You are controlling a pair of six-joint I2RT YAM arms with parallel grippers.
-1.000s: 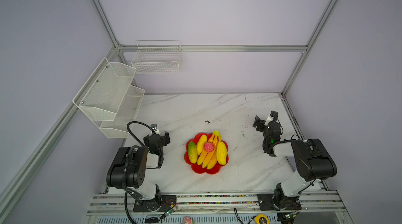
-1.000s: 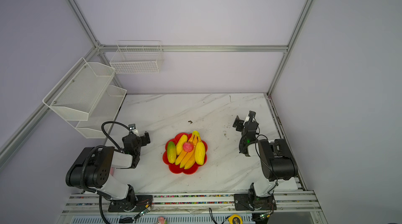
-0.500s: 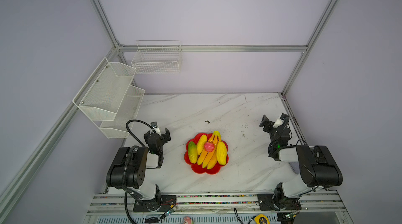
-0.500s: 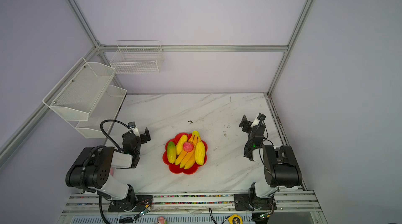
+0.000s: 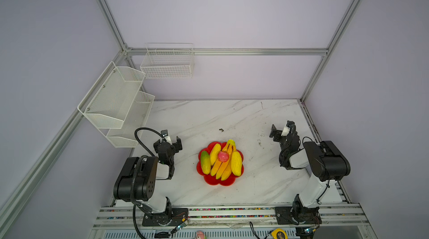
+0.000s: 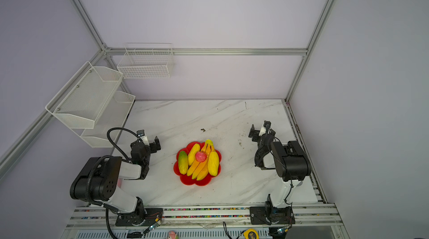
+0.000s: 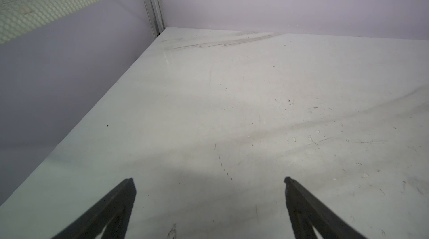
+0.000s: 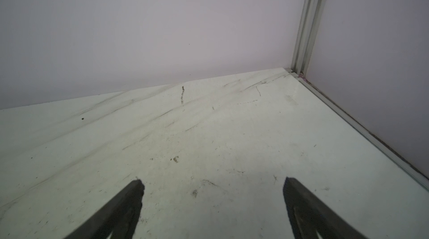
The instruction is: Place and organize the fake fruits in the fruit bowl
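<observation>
The red scalloped fruit bowl sits on the marble table between the two arms. The fake fruits lie in it. They are a yellow-orange banana bunch, a green-yellow fruit, two yellow ridged fruits and a small red apple on top. My left gripper is open and empty, left of the bowl. My right gripper is open and empty, off to the bowl's far right. Both wrist views show only bare table.
Two-tier white mesh shelves hang on the left wall, close to the left arm. A white wire basket hangs on the back wall. A dark speck lies behind the bowl. A yellow tape measure lies on the front rail.
The right arm swung out toward the right edge, then came back left to about where it was. The left gripper has barely shifted. The fruits have not moved.
</observation>
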